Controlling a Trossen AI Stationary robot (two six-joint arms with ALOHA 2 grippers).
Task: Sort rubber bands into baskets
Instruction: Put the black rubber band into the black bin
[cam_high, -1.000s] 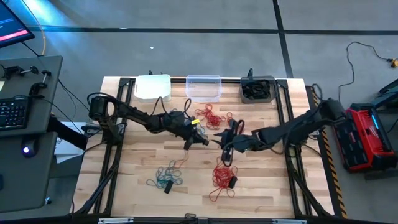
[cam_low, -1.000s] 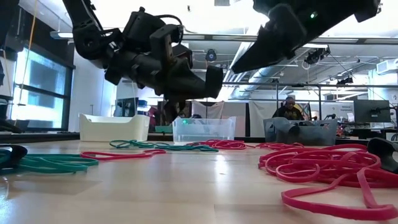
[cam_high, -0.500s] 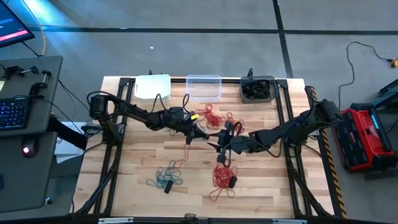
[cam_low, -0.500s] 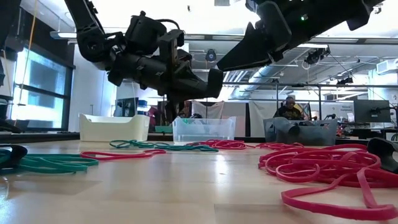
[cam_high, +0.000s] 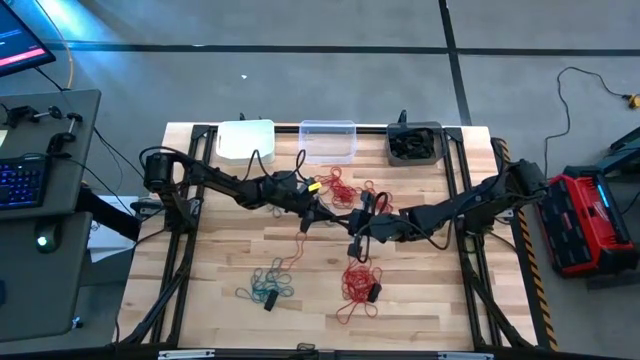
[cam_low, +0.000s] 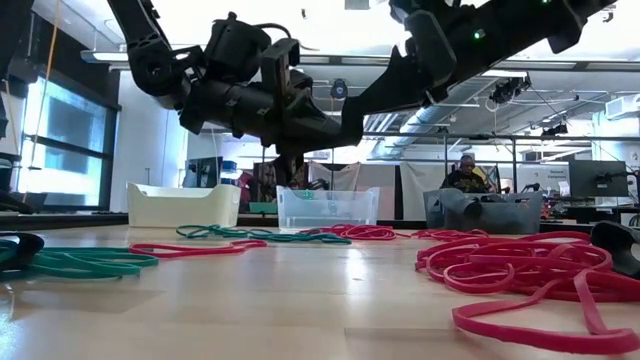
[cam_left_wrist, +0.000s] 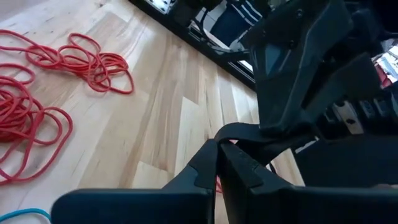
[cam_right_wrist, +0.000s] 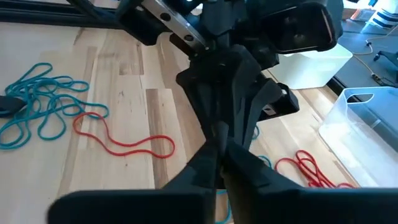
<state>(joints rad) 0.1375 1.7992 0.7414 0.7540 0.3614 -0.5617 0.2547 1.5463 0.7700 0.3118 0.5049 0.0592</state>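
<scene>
My left gripper and right gripper hang tip to tip above the table, both clenched; whether anything is pinched between them I cannot tell. Just below my fingers lie the rubber bands: red close by, a teal bunch farther left. They look light and floppy, likely to tangle, so I would nip one strand. Farthest off sit the baskets: the white and clear look empty, the dark one holds something dark.

Wooden tabletop, red and black case on the floor right of it, keyboard far left, seated person beyond it.
</scene>
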